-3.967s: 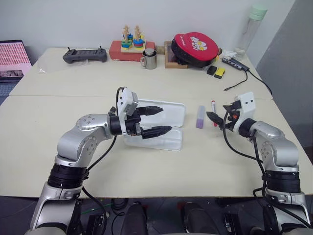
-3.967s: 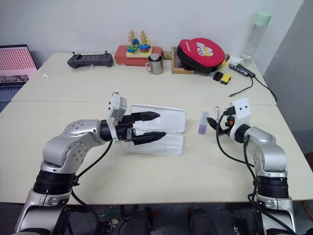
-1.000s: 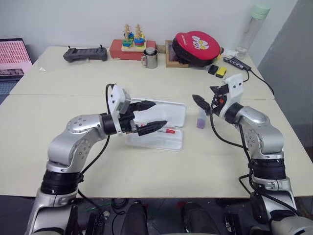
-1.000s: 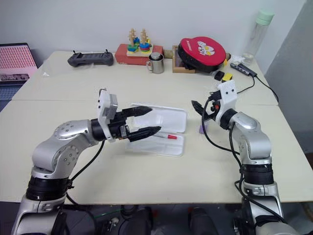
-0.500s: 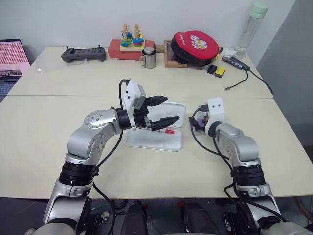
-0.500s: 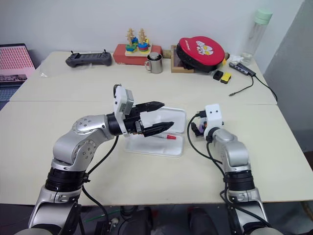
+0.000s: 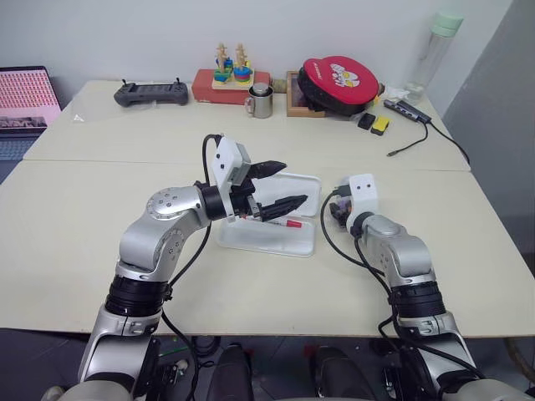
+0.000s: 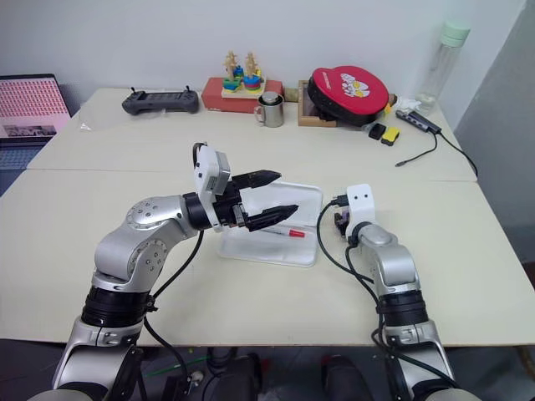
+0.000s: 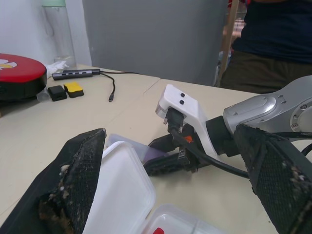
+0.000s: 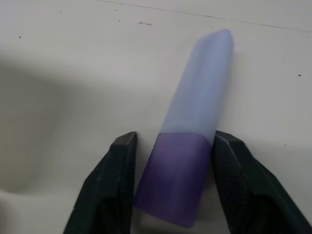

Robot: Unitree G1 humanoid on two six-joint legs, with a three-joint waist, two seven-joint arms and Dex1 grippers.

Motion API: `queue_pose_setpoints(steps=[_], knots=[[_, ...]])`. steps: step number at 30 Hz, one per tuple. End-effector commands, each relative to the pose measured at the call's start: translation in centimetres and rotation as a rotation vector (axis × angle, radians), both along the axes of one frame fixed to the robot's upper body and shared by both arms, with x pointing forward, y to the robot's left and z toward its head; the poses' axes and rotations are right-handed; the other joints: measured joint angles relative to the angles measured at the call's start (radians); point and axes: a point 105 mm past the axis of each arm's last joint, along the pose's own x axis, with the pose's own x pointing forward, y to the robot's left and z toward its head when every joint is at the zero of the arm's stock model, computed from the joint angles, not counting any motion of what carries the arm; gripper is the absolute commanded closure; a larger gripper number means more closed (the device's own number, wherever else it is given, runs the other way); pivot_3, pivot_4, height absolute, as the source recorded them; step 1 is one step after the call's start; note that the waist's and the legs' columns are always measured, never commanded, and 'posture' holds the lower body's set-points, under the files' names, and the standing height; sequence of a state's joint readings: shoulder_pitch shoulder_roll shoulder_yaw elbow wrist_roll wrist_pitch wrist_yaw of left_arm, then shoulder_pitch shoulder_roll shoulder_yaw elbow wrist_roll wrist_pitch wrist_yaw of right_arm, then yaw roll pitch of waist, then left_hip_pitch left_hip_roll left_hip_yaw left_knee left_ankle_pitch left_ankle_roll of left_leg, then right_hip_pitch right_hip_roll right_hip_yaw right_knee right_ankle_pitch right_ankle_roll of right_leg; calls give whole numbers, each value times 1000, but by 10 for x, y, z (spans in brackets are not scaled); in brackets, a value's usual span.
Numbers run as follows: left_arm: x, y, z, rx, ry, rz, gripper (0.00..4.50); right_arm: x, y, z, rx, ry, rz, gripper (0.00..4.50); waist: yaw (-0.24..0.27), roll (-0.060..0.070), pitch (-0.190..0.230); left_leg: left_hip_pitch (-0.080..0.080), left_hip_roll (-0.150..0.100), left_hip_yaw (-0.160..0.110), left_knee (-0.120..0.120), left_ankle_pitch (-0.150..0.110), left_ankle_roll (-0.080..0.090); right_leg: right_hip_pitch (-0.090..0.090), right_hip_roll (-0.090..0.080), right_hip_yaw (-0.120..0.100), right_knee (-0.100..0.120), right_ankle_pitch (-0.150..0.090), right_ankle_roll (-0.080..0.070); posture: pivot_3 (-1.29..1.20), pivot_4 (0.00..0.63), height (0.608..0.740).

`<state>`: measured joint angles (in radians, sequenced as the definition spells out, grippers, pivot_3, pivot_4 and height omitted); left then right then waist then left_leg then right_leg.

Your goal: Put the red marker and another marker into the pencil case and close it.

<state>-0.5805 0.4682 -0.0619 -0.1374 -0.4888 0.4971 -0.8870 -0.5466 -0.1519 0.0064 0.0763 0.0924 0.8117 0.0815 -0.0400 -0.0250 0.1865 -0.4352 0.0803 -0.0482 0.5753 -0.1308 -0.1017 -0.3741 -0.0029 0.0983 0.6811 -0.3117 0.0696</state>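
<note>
Right wrist view: the lilac marker (image 10: 187, 146) is seen lying flat on the bench (image 10: 73, 58), its darker purple end between the two black fingers (image 10: 107, 195) of the right claw (image 10: 173, 190). The right finger looks to touch the barrel, while a thin gap is seen at the left one; whether the marker is gripped cannot be told. The fingers stand at a narrow spread, just wider than the barrel.

Seen from the head, the right claw (image 7: 338, 214) is lowered to the bench just right of the case (image 7: 266, 236), with its white wrist housing above it. The case lies open near the middle of the bench: the tray is nearer, and the lid (image 7: 292, 188) is laid back on the far side. The red marker (image 7: 280, 223) lies inside the tray, along its length, with its red cap at the right end.

The left claw (image 7: 280, 185) is held above the case, pointing right, its fingers spread wide and holding nothing.

Along the far edge of the bench, from left to right, are a black controller (image 7: 149, 92), a red box with wooden toys (image 7: 219, 81), a metal mug (image 7: 260, 100), a red round pouch (image 7: 338, 82), a small black and yellow pair of items (image 7: 373, 123), a cable hub (image 7: 407, 111) and a clear bottle (image 7: 433, 54). A laptop screen (image 7: 27, 100) is seen at the far left.
</note>
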Motion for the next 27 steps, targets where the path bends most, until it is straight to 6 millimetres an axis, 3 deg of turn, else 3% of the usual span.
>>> queue_pose_setpoints(steps=[1, 3, 10, 14, 16, 18, 20, 22, 27], knots=[[2, 1, 10, -13, -45, -1, 0, 2, -36, -3, -32, 9, -138, 3226, 4, 0, 0, 0, 0, 0, 0, 0, 0, 0, 0, 0, 0, 0, 0, 0, 150, 740], [2, 1, 11, -16, -48, -3, 0, 4, -40, 1, -28, -10, -156, 3513, 7, 0, 0, 0, 0, 0, 0, 0, 0, 0, 0, 0, 0, 0, 0, 0, 150, 740], [2, 7, 12, -26, -44, 9, 0, 14, -41, 51, 51, -216, -158, 3513, 4, 0, 0, -2, 0, 0, -2, 0, 0, -2, 0, 0, -1, 0, -1, 0, 150, 740], [2, 31, 16, -62, -27, 79, 0, 18, -28, 108, 105, -428, -57, 3513, -17, 1, 1, -4, 0, 1, -2, 0, 0, -6, 0, 1, 0, 0, -1, 0, 150, 740], [-4, 60, 10, -45, 6, 148, 0, 11, 5, 142, 138, -531, 157, 3513, -26, 1, 1, -4, 0, 1, -3, 0, 0, -7, 0, 1, 0, 0, -2, 0, 150, 740], [-12, 86, 0, -6, 42, 208, 0, -2, 37, 163, 178, -579, 366, 3513, -45, 2, 1, -4, 1, 1, -4, 0, 0, -7, 1, 2, 0, 0, -3, 0, 150, 740], [-24, 115, -16, 73, 86, 270, 0, -21, 71, 164, 155, -555, 594, 3513, -49, 2, 1, -4, 1, 1, -5, 0, 0, -8, 1, 1, 1, 0, -6, 0, 150, 740], [-36, 138, -29, 148, 127, 330, 0, -45, 104, 145, 71, -461, 838, 3513, -50, 2, 1, -4, 2, 0, -7, -1, 0, -9, 1, 1, 0, -1, -9, 0, 150, 740], [-51, 160, -35, 201, 162, 397, 0, -72, 134, 98, -71, -264, 1103, 3513, -16, 2, 1, -9, 2, 0, -8, -1, 0, -13, 0, -3, 1, -3, -12, 0, 150, 740]])
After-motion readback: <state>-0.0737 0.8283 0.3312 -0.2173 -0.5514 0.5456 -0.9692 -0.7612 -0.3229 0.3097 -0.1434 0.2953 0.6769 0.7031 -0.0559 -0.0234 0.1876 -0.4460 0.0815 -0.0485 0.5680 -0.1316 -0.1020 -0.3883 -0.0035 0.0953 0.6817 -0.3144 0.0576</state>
